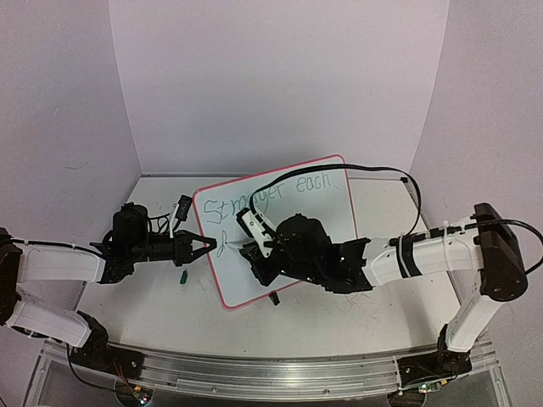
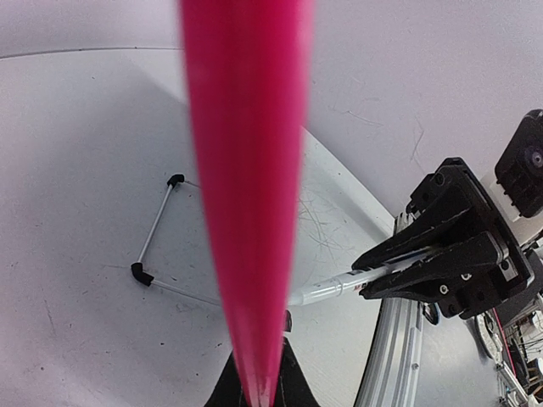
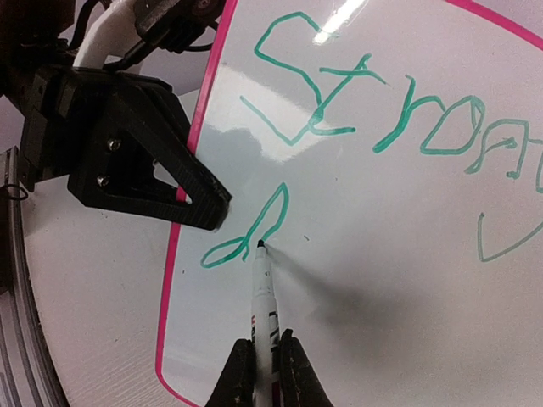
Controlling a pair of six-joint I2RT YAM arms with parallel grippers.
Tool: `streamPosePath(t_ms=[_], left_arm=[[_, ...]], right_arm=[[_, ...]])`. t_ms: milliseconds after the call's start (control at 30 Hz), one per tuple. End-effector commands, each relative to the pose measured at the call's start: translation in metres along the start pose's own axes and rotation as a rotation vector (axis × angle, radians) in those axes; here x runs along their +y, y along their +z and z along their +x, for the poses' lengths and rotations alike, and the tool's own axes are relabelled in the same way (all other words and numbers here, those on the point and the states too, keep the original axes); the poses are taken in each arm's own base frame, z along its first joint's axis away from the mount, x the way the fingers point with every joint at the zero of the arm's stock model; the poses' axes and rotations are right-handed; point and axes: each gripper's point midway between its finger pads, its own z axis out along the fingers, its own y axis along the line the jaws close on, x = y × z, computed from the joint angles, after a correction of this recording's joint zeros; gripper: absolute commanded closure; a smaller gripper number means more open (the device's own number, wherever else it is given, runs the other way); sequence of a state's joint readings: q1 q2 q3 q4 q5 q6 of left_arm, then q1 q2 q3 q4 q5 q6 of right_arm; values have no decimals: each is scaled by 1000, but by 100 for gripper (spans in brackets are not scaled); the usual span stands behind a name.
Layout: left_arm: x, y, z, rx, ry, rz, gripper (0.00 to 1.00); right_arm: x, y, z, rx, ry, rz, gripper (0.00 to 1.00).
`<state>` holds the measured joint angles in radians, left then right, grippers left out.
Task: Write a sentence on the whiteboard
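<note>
The whiteboard (image 1: 227,275) sits skewed at the middle of the table (image 1: 356,314), its pink rim running from a near corner in front of the arm bases to a far corner toward the back wall. At its near edge a black clip foot (image 1: 274,298) shows, and a small green cap (image 1: 181,276) lies on the table just off the board's left side. The right gripper (image 3: 263,360) has its jaws clamped on a marker (image 3: 261,297), whose tip touches the board at the foot of a lone green loop (it reads as a "d"). Just left of that, the left gripper (image 1: 210,246) pinches the board's left rim, jaws closed on it; its own camera sees the rim edge-on. Farther up the board the sentence (image 1: 280,193) reads "Stronger each" in green, slanting toward the far right corner.
</note>
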<state>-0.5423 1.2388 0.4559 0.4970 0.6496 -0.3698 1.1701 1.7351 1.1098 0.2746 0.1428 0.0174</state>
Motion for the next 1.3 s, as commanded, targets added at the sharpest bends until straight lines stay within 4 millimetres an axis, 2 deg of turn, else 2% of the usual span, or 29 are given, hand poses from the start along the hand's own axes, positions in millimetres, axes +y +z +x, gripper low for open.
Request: streamPosePath(t_ms=[0, 267, 433, 633, 767, 1067, 1267], left_arm=[[4, -2, -9, -30, 80, -37, 100], [5, -2, -9, -27, 80, -36, 100], [5, -2, -9, -28, 80, -38, 100], [6, -2, -6, -23, 76, -40, 100], [6, -2, -7, -26, 78, -43, 100], [6, -2, -7, -26, 74, -42, 100], [5, -3, -8, -30, 77, -43, 100]], right_arm=[[-1, 1, 24, 69, 3, 7, 100], [0, 0, 35, 108, -13, 4, 100], [-8, -7, 34, 111, -26, 38, 100], [-11, -42, -14, -73, -20, 2, 100], [-12, -29, -14, -58, -20, -12, 100], [-7, -15, -14, -54, -19, -26, 100], [-23, -12, -13, -57, -2, 70, 100]])
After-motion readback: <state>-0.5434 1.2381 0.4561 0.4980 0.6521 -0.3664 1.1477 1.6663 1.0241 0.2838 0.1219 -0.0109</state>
